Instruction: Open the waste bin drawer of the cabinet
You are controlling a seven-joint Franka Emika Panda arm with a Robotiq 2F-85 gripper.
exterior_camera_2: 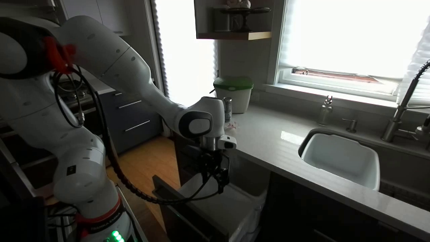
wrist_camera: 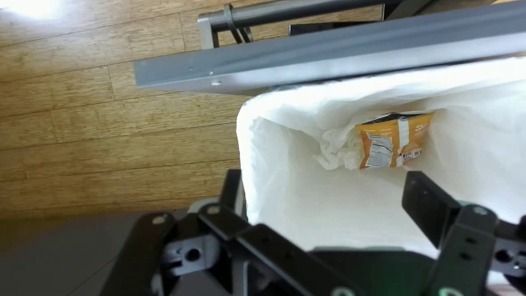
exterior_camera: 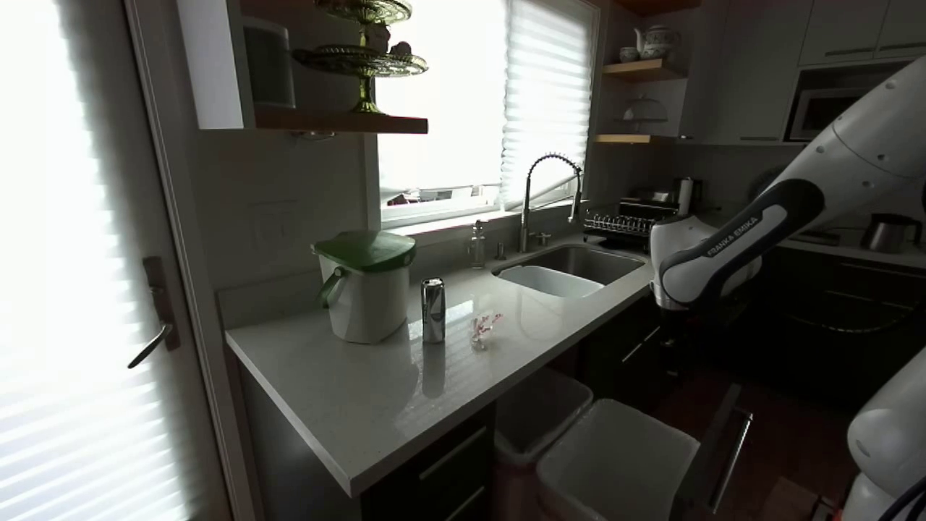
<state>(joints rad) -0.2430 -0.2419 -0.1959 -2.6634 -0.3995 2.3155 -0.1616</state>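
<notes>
The waste bin drawer is pulled out from the cabinet under the counter. Its dark front panel point(exterior_camera: 705, 456) shows in both exterior views point(exterior_camera_2: 188, 211) and in the wrist view point(wrist_camera: 328, 57). Its bar handle point(exterior_camera: 732, 459) is on the outer side, also at the top of the wrist view point(wrist_camera: 287, 11). A white lined bin point(exterior_camera: 608, 456) stands in the drawer, with an orange wrapper point(wrist_camera: 396, 139) and crumpled white paper point(wrist_camera: 335, 150) inside. My gripper point(wrist_camera: 326, 201) is open with nothing between its fingers, above the bin point(exterior_camera_2: 228, 201) and apart from the handle.
A second bin point(exterior_camera: 542, 405) sits behind the white one. On the counter point(exterior_camera: 376, 405) stand a green-lidded pail point(exterior_camera: 369, 304), a can point(exterior_camera: 433, 311) and a small clear item with red marks point(exterior_camera: 481, 331). The sink point(exterior_camera: 622, 264) is farther along. A thin loop point(wrist_camera: 234, 24) hangs on the handle.
</notes>
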